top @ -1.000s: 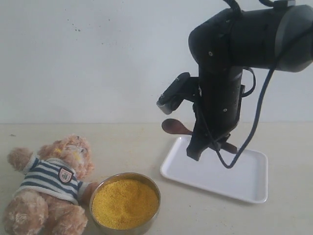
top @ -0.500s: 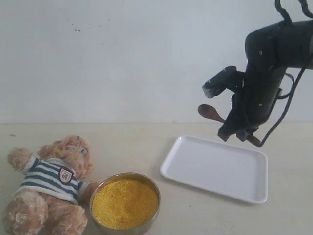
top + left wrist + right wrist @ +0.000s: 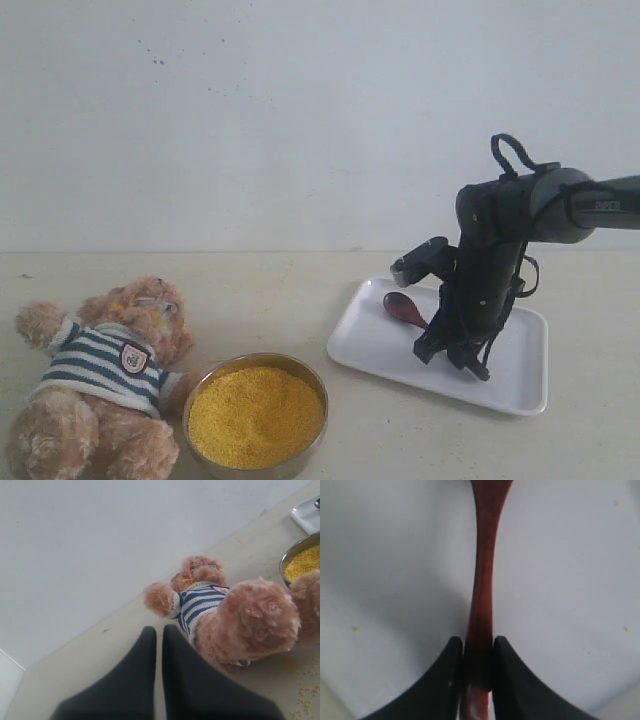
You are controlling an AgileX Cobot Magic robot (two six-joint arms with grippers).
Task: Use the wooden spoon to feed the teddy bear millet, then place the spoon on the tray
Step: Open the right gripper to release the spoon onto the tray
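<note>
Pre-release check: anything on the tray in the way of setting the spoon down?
Nothing visible. The right gripper, jaws shut on the wooden spoon, holds it over the tray. The white surface beneath is bare except for a few stray millet grains.

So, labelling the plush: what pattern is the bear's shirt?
The shirt has navy-and-white stripes; exterior view shows it best.

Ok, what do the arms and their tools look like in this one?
The right arm is glossy black with rounded housings, faint pale lettering on the forearm, a looping black cable and a small black camera box at the wrist. The right tool and left tool both have smooth, dark, tapered fingers.
</note>
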